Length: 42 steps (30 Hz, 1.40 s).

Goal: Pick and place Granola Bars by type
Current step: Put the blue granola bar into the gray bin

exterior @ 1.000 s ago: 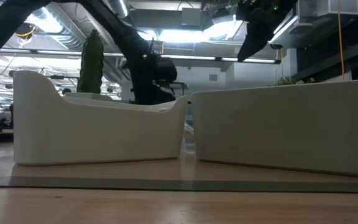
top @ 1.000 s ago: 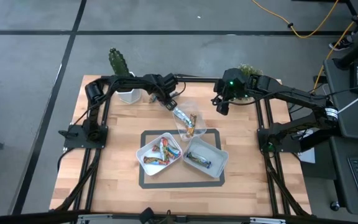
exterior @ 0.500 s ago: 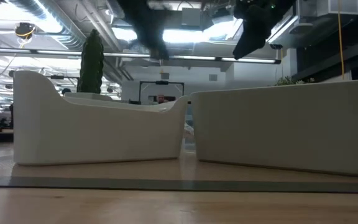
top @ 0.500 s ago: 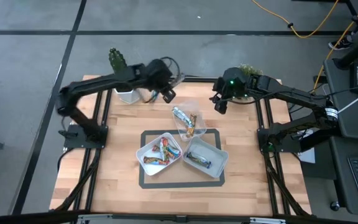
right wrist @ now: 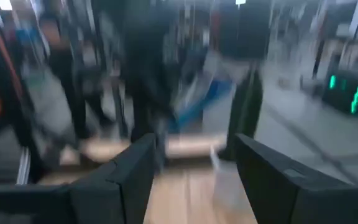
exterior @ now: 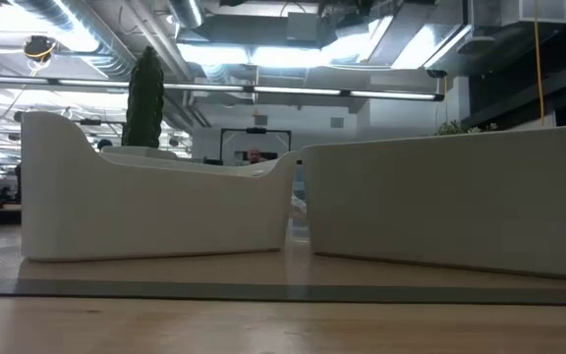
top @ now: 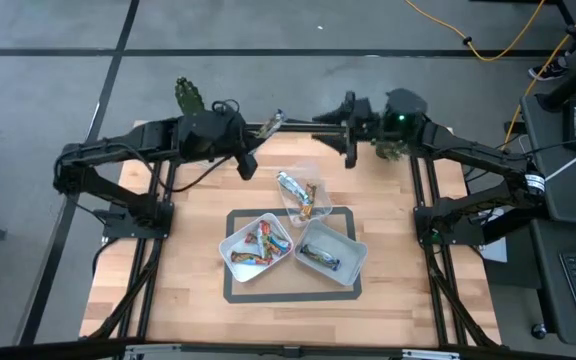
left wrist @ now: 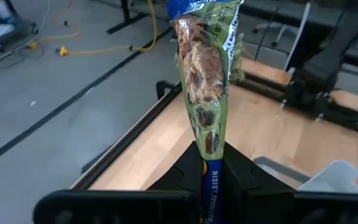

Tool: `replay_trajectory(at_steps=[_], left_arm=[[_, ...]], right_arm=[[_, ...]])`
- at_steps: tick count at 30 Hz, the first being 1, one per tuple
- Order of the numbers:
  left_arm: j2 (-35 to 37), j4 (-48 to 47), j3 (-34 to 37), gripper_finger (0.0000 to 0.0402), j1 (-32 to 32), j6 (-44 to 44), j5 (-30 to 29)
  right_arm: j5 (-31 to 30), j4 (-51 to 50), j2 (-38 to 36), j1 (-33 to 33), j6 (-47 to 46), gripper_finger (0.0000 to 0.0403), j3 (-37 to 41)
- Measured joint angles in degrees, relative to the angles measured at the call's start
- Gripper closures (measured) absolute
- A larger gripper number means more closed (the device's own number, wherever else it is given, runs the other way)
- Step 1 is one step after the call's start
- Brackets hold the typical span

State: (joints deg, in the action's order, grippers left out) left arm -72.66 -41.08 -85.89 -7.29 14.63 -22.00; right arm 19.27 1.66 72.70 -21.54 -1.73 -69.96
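Note:
My left gripper (top: pixel 258 132) is raised above the table's far side and is shut on a granola bar (top: pixel 271 122) with a green and blue wrapper and a clear window (left wrist: pixel 205 68). My right gripper (top: pixel 330 125) is open and level, pointing at that bar from the table's right, with a gap between them. In the blurred right wrist view the bar (right wrist: pixel 197 102) lies beyond my open fingers (right wrist: pixel 126 168). More bars lie in a clear holder (top: pixel 301 195). Several lie in the left white tub (top: pixel 236 232), and one in the right tub (top: pixel 353 262). My left gripper pinches the bar by its blue end (left wrist: pixel 211 177) between the two fingers. The bar points straight out beyond the fingertips toward the table's right, lifted clear of everything. Its far end (left wrist: pixel 204 9) is free.
A cactus (top: pixel 189 98) in a white pot stands at the far left corner and a small plant (top: pixel 396 148) at the far right. The two tubs (exterior: pixel 155 211) (exterior: pixel 450 202) sit on a grey mat (top: pixel 230 292). Bare wood lies near and to both sides.
My left gripper has come up off the pile in the clear holder with the bar and moved toward the far edge. My right gripper has swung up and toward the table's left, tipping from pointing down to level, facing the bar. Both have left the low view.

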Motion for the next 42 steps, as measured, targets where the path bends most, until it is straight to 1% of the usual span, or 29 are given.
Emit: replay_trajectory(at_steps=[1, 3, 7, 9, 15, 19, 25, 32, 38, 42], left_arm=[[-0.06, 0.90, 0.00, 0.0386, 0.44, -0.24, -0.04], [-0.46, 3.28, 0.00, 0.0384, 1.33, -0.96, -0.19], [-0.84, 8.44, -0.01, 0.0382, 2.58, -3.60, -0.08], [-0.95, 9.71, 0.00, 0.0384, 2.89, -4.63, 0.01], [-2.24, 12.51, 0.04, 0.0386, 2.74, -5.88, -0.04], [-4.07, 14.60, 0.02, 0.0385, 2.63, -6.47, 0.65], [-6.31, 17.30, 0.02, 0.0385, 2.20, -6.47, 2.16], [-6.92, 18.96, 0.05, 0.0385, 1.63, -6.47, 2.20], [-8.50, 22.22, 0.04, 0.0385, 0.05, -6.45, 6.68], [-9.27, 23.56, -0.05, 0.0385, -0.11, -6.38, 7.08]], right_arm=[[0.00, 2.79, 0.15, -0.04, -1.64, 0.0184, -0.04], [-0.04, 5.36, 0.27, -0.44, -4.02, 0.0184, -0.04], [-0.07, 5.89, 0.29, -0.59, -4.10, 0.0179, -0.03], [-0.07, 5.91, 0.29, -0.59, -4.04, 0.0167, 0.01], [0.09, 7.17, 1.27, -0.53, -4.12, 0.0112, 0.14], [0.07, 10.46, 2.69, -0.13, -5.36, 0.0099, 0.12], [2.77, 13.69, 4.82, -0.15, -8.32, 0.0111, 0.13], [4.85, 14.04, 4.97, -0.15, -8.48, 0.0140, 0.12], [6.35, 13.81, 4.97, -0.13, -8.53, 0.0172, 0.12], [6.36, 13.85, 4.97, -0.11, -8.53, 0.0192, 0.12]])
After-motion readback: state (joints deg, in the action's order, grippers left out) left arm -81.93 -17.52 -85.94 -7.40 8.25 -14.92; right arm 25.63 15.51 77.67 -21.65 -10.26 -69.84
